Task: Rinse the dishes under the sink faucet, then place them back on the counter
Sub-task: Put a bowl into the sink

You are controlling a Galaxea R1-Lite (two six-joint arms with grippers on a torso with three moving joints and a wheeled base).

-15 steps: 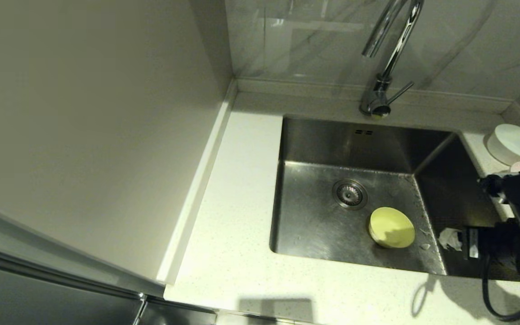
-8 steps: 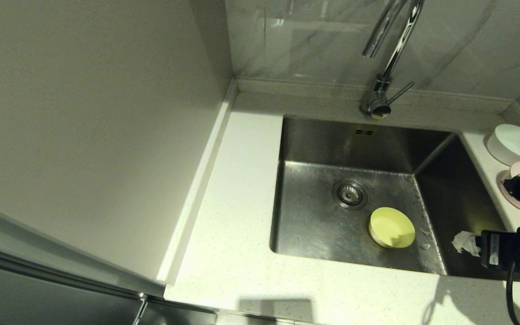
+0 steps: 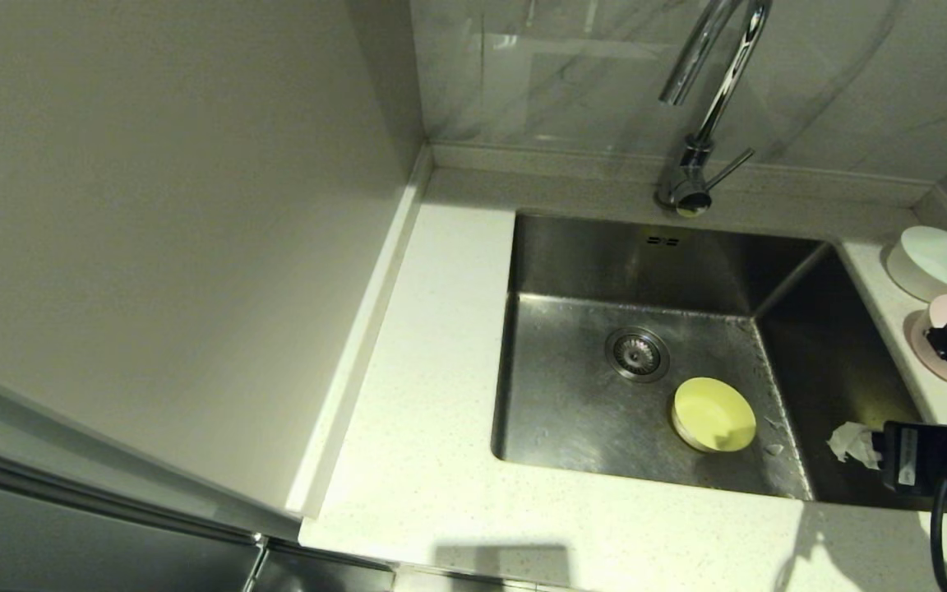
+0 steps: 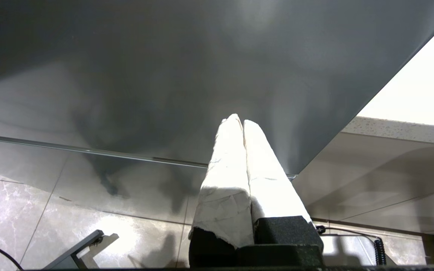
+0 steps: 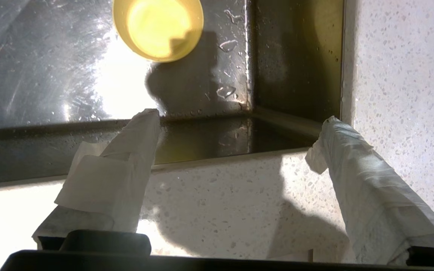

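Note:
The yellow-green bowl [image 3: 713, 414] [image 5: 158, 28] lies on the floor of the steel sink [image 3: 572, 403], near its front right corner. On the counter to the right of the sink stand the white bowl [image 3: 938, 261] and, nearer, the pale pink bowl [image 3: 944, 316], partly hidden by my right arm. The chrome faucet [image 3: 699, 156] rises behind the sink; no water shows. My right gripper [image 5: 239, 118] hangs open and empty over the sink's front right corner; one wrapped fingertip [image 3: 850, 444] shows in the head view. My left gripper [image 4: 238, 121] is shut on nothing, parked below the counter.
A tall pale panel [image 3: 153, 230] walls off the counter [image 3: 424, 460] on the left. Grey marbled tiles back the sink. Water drops [image 5: 226, 91] lie on the sink floor by the right wall. The drain strainer [image 3: 636, 353] sits mid-basin.
My right arm has drawn back to the right and towards the front edge, uncovering more of the pink bowl. The bowls have not moved.

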